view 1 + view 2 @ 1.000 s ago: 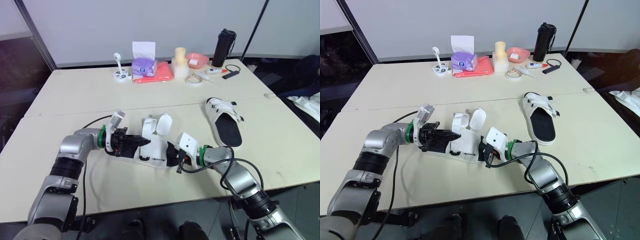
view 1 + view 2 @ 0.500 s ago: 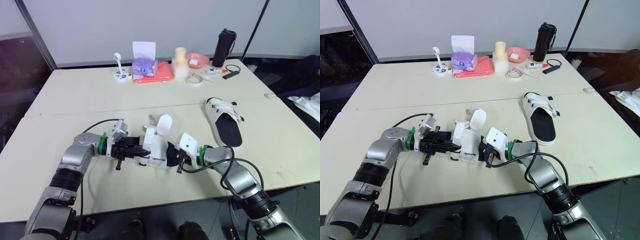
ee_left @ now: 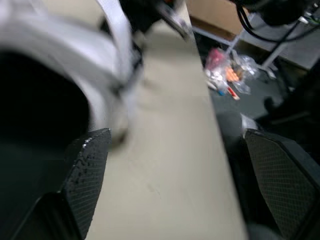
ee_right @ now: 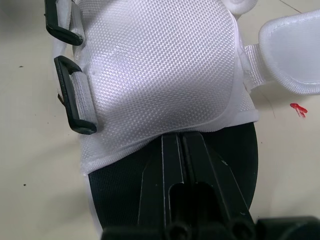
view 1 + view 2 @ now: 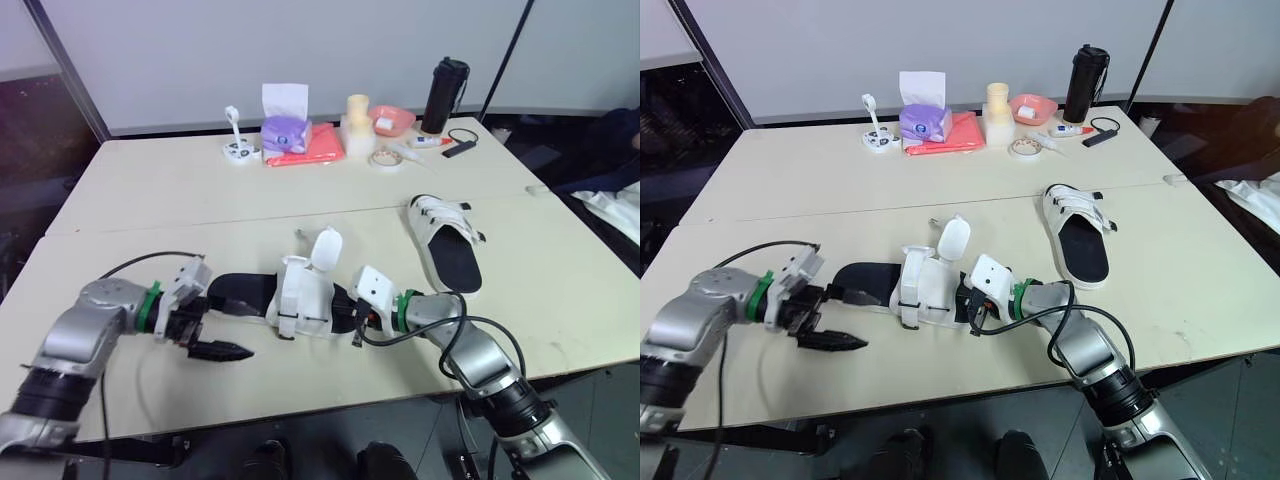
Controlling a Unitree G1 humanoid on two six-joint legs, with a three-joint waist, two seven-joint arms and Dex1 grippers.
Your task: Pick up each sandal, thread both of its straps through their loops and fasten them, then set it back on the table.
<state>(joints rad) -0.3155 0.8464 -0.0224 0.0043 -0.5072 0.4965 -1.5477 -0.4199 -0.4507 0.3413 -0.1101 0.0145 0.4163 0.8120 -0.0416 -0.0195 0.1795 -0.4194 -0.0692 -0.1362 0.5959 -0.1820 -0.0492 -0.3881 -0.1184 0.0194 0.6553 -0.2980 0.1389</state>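
A white sandal with a black sole [image 5: 300,295] lies near the table's front edge, one loose strap flap [image 5: 326,247] standing up. My left gripper [image 5: 228,327] is open just left of its heel, touching nothing; its finger pads [image 3: 86,175] stand wide apart in the left wrist view. My right gripper [image 5: 344,305] is shut at the sandal's toe end. Its closed fingers [image 4: 182,165] rest on the black insole, tips at the edge of the white upper [image 4: 160,75]. A second white sandal [image 5: 446,246] lies to the right, straps across it.
Along the back edge stand a black bottle [image 5: 446,95], a pink bowl [image 5: 393,120], a cream cylinder [image 5: 357,118], a tape roll [image 5: 383,158], a purple tissue pack [image 5: 287,130] on red cloth [image 5: 318,148], and a small white gadget [image 5: 238,148].
My left gripper has opened, let go of the sandal and drawn back to the left. The sandal now lies flatter with its black heel showing. The right gripper has stayed put.
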